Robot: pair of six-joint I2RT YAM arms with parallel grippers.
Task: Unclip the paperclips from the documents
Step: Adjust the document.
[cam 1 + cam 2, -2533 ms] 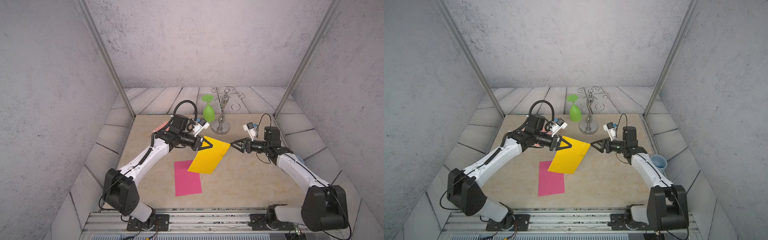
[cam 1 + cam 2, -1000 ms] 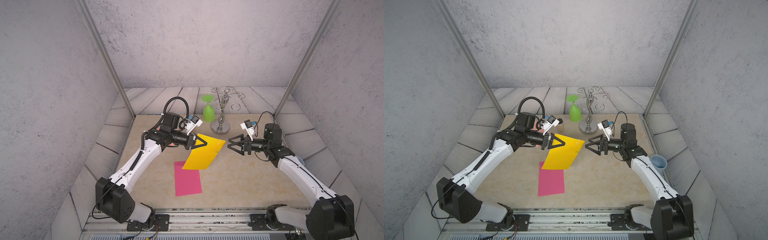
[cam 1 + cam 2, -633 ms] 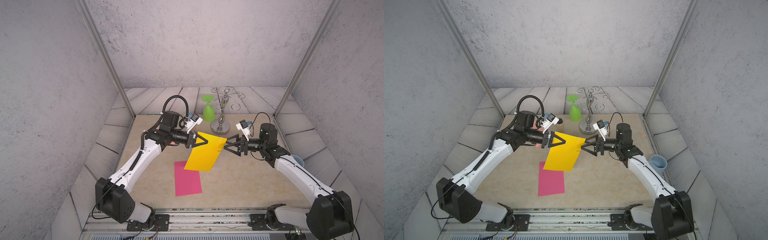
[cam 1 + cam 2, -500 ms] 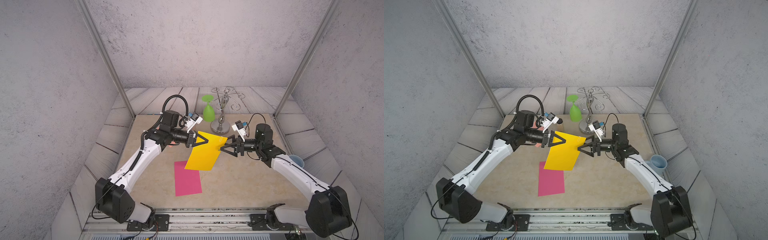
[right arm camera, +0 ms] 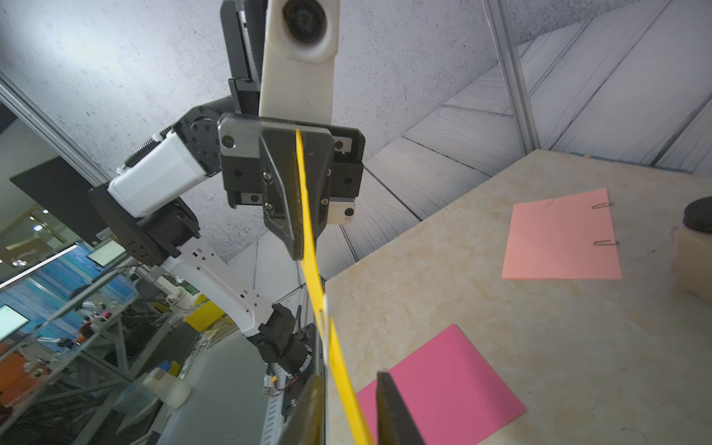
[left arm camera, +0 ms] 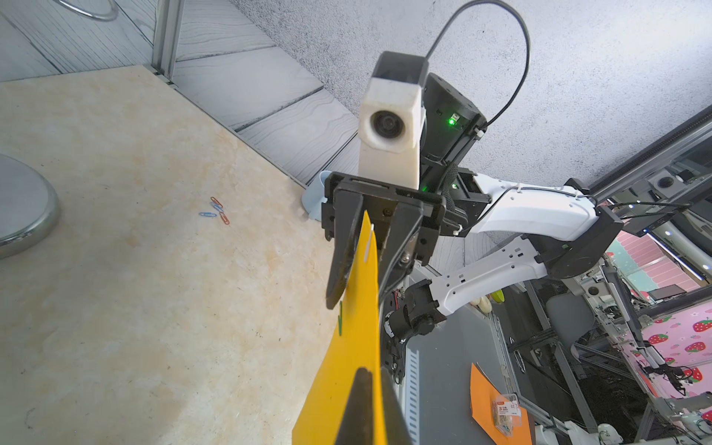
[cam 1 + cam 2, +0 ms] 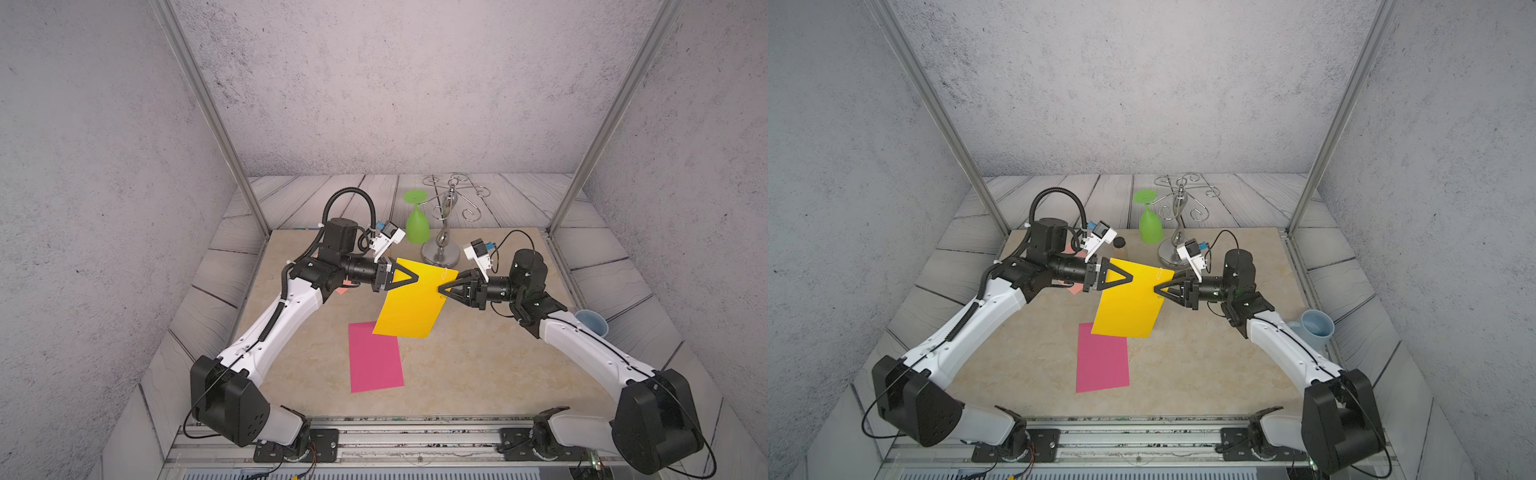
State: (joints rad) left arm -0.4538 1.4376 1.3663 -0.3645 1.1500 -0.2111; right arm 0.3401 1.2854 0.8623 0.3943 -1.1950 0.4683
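Top views: we saw the yellow sheet (image 7: 415, 307) held in the air, tilted, just in front of the chrome wire stand (image 7: 444, 232). The magenta sheet (image 7: 376, 361) lay flat farther in front of the stand.
Left gripper (image 7: 417, 277): clamped shut on the yellow sheet's upper edge, to the left of the stand.
Right gripper (image 7: 441, 291): a second before, it had stood wide and clear of the paper. Now it had come in to the sheet's edge nearest the stand's base, with its jaws drawn in on either side of that edge. The wrist views showed a slim gap, so we could not tell whether it pinched yet.
Clips on yellow: a white clip (image 6: 370, 242) sat deep between the right jaws and a green clip (image 6: 340, 319) sat by one fingertip. Both were still on.
Loose paperclips (image 6: 215, 212): already off, on the table (image 6: 115, 269) to the right of the stand's base.
Salmon sheet (image 5: 560, 239): flat to the left of the stand, with wire clips (image 5: 603, 205) still on its edge.
Meaning: we judged the reach done. A firm pinch and a pull away from the stand came next, probably on the green clip.
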